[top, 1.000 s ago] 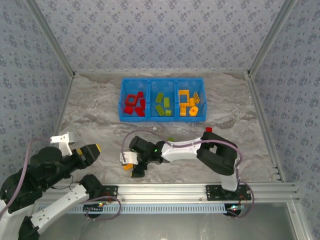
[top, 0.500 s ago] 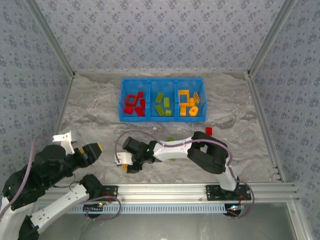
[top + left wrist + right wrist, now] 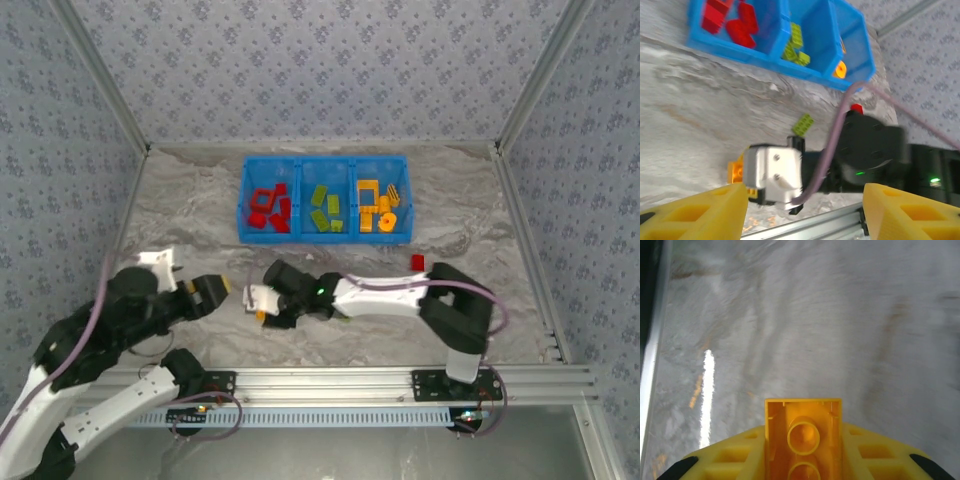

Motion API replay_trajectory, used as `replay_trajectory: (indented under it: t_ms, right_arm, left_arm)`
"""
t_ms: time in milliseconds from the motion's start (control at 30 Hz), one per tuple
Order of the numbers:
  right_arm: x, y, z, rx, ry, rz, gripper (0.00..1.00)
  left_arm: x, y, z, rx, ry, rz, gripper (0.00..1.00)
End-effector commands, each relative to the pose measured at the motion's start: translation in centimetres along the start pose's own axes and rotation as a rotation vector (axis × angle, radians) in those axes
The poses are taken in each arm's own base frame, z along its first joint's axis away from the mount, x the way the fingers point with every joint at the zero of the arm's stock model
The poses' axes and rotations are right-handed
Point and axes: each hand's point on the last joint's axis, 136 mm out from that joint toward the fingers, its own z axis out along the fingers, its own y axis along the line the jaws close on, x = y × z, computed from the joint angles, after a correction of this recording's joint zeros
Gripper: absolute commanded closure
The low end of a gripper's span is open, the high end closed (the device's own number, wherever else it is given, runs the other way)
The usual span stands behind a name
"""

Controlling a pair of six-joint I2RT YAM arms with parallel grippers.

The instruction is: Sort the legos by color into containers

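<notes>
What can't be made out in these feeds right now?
Right wrist view: orange brick in the right pincer, near end cut off by the bottom edge.
Left wrist view: red lego, mostly hidden behind the right arm.
Top view: legos in the blue bin, shapes too small.

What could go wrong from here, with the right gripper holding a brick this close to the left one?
1. The right gripper, shut on an orange brick, sits very near the open left gripper. If either arm moves carelessly, the two could bump.
2. A loose green brick lies on the table close beside the right arm. Swinging toward the bin could sweep it away.
3. The orange compartment is at the bin's right end, so the carry is long and a weak pinch might drop the brick.
</notes>
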Motion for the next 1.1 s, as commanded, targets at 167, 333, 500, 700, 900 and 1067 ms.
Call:
replay_trajectory:
  t_ms: [167, 333, 500, 700, 900, 1067]
  right_arm:
    - [5.6, -11.1, -13.7, 0.410, -0.044, 0.386, 0.74]
    - [11.6, -15.1, -19.4, 0.580, -0.042, 0.635, 0.72]
    - [16.2, -19.3, -21.6, 0.704, 0.010, 0.888, 0.72]
    - [19.0, -23.4, -20.6, 0.763, 0.164, 1.128, 0.73]
    - [19.5, -26.5, -17.8, 0.753, 0.235, 1.238, 0.69]
    - [21.2, -27.4, -15.6, 0.752, 0.302, 1.317, 0.68]
  left_arm:
    - [-1.2, -10.3, 8.6, 0.219, 0.059, 0.109, 0.42]
    - [-0.7, -14.8, 12.7, 0.183, 0.068, 0.270, 0.41]
    - [1.2, -16.8, 17.1, 0.179, 0.095, 0.276, 0.42]
    - [2.0, -18.4, 18.9, 0.160, 0.079, 0.305, 0.42]
    - [1.8, -18.1, 18.5, 0.153, 0.069, 0.305, 0.42]
    - [1.7, -17.7, 17.8, 0.152, 0.055, 0.303, 0.42]
